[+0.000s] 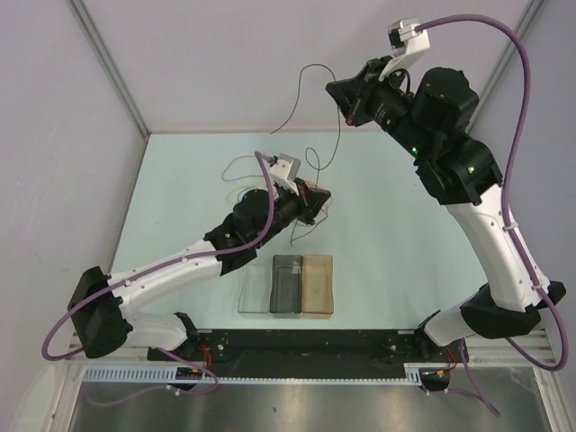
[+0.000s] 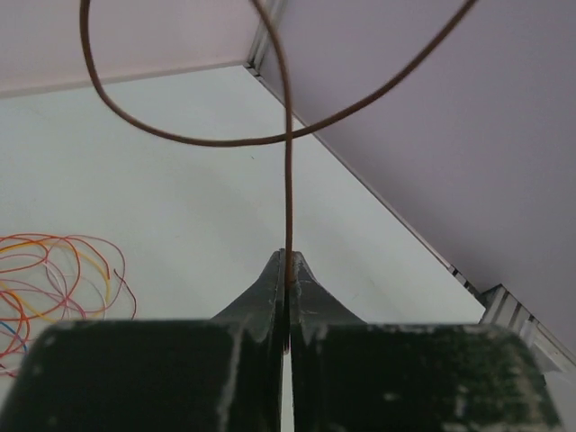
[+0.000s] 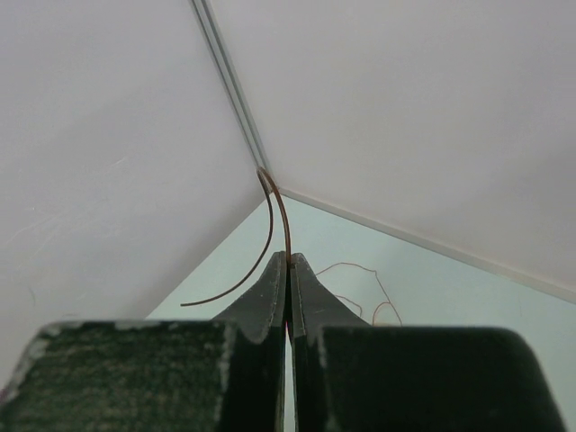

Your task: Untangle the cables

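Left tool [image 2: 288,263] pinches brown cable [image 2: 287,180], ends cut off above.

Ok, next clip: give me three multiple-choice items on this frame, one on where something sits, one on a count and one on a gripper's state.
1. In the left wrist view, the pile of coloured cables lies:
A) lower left
B) upper right
C) straight ahead of the fingertips

2. How many small bins show in the top view?
A) two
B) three
C) five

3. The left gripper is:
A) wide open
B) shut on the brown cable
C) shut on nothing

Key:
1 A: the loops sit low against the left edge.
2 B: a clear, a dark and a tan bin stand side by side.
3 B: the cable runs up from between the closed fingertips.
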